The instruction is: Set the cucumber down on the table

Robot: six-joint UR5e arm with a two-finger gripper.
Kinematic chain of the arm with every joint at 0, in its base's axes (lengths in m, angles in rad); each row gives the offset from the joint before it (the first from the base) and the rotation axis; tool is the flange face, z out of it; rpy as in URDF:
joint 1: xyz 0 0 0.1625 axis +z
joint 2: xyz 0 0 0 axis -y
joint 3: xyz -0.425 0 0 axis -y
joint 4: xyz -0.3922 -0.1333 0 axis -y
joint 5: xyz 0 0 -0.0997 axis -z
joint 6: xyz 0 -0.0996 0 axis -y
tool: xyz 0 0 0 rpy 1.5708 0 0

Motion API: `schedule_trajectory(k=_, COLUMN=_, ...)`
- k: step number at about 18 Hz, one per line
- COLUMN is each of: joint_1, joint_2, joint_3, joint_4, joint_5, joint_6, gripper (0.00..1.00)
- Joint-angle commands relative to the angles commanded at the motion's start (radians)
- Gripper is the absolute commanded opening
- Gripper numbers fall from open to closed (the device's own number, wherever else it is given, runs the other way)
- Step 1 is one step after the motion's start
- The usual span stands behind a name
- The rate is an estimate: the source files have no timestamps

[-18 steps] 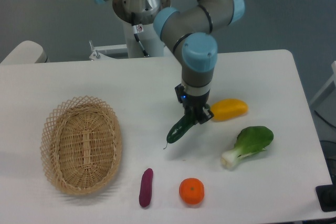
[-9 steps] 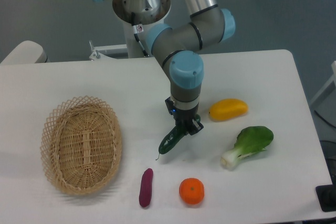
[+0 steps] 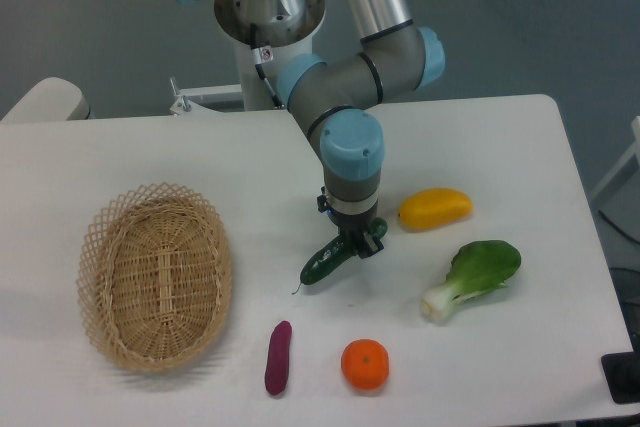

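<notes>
The cucumber [image 3: 323,264] slants low over the tabletop [image 3: 500,137], stem tip pointing down-left and about touching the surface; whether its body rests there cannot be told. Its upper end sits between the closed fingers of the tool [image 3: 356,244], which grips it. Right of the cucumber lies a yellow pepper [image 3: 435,209], with a bok choy [image 3: 473,276] below that. Beneath the cucumber are a purple vegetable [image 3: 278,356] and an orange [image 3: 365,364]. A wicker basket [image 3: 155,275] stands well to its left.

1 fixed camera, high front, overlooking whole table [image 3: 150,157].
</notes>
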Motion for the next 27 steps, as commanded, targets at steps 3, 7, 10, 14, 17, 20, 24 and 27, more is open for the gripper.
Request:
schedule_trajectory(k=3, joint_1=-0.012, joint_2=-0.015, joint_3=0.012, joint_4=0.000, joint_5=0.000, joint_6=0.000, gripper=0.21)
schedule_trajectory(k=7, joint_1=-0.017, joint_2=-0.026, joint_3=0.018, joint_4=0.000, joint_5=-0.006, joint_6=-0.002, gripper=0.21)
schedule_trajectory(k=10, joint_1=-0.023, joint_2=-0.034, joint_3=0.020, joint_4=0.008, joint_5=-0.006, joint_6=-0.002, gripper=0.21)
schedule_trajectory(k=14, joint_1=-0.023, joint_2=-0.034, joint_3=0.026, joint_4=0.011, joint_5=-0.006, joint_6=0.000, gripper=0.39)
schedule_trajectory(k=17, joint_1=-0.025, joint_2=-0.029, joint_3=0.040, joint_4=0.012, joint_5=-0.006, joint_6=-0.002, gripper=1.00)
schedule_trajectory(k=20, joint_1=-0.028, joint_2=-0.009, joint_3=0.067, joint_4=0.011, joint_5=-0.011, joint_6=0.000, gripper=1.00)
schedule_trajectory(k=24, joint_1=-0.023, joint_2=0.027, joint_3=0.103, joint_4=0.009, joint_5=-0.072, joint_6=-0.006, gripper=1.00)
schedule_trajectory(k=27, joint_1=-0.021, joint_2=0.037, joint_3=0.167, joint_4=0.006, joint_5=-0.081, joint_6=-0.052, gripper=1.00)
